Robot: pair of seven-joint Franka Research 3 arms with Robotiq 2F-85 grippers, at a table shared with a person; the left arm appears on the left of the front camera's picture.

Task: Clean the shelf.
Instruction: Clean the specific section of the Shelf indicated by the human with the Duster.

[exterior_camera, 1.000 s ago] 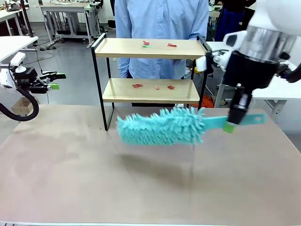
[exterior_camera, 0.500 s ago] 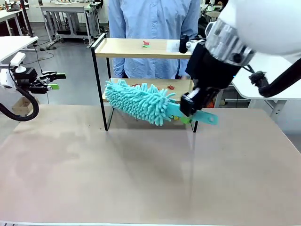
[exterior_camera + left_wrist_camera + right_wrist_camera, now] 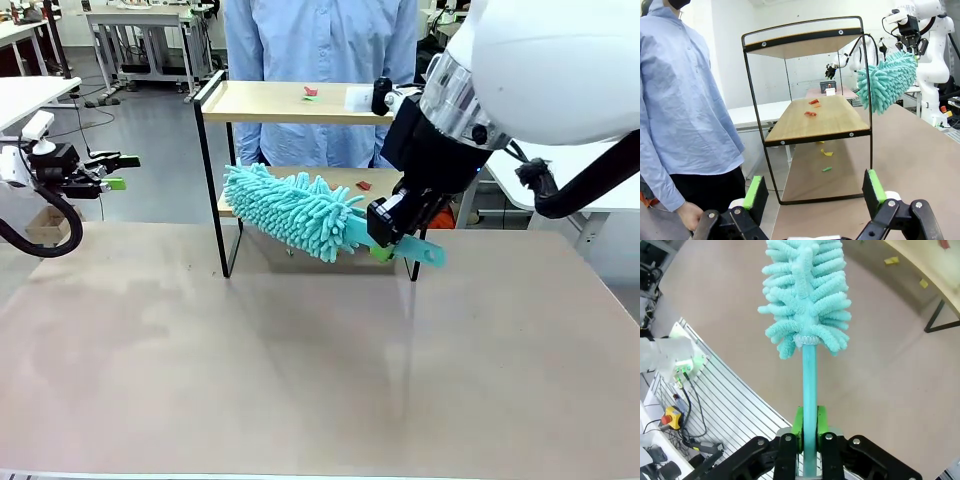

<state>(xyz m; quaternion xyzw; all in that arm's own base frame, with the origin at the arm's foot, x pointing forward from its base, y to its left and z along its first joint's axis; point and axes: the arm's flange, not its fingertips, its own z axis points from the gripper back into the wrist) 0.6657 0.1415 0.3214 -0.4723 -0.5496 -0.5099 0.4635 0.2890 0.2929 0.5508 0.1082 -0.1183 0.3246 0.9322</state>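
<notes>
We have the right gripper (image 3: 383, 246) clamped on the handle (image 3: 809, 375) of a teal microfibre duster (image 3: 290, 210), whose fluffy head is in the air in front of the lower board (image 3: 385, 181) of the shelf (image 3: 270, 103). The shelf stands at the far middle of the table (image 3: 300, 380), just in front of the person (image 3: 320, 60). The left gripper (image 3: 112, 170) hangs off at the left edge with its fingers apart and nothing between them. Our main worry is the head snagging a thin black front post (image 3: 203, 190) or the board's edge, since the rack looks light and a push could slide or tip it towards the person. The grip also sits low on a long handle, so a hard sweep may twist the duster in the pads. The red scraps (image 3: 812, 102) might be flicked off the back instead of gathered. The bulky right wrist is close to the top board's right end and could knock it. The slot between the boards is low and its ends are open between thin corner posts, but we judge the open front the way in. The near half of the table gives free room to draw back.
</notes>
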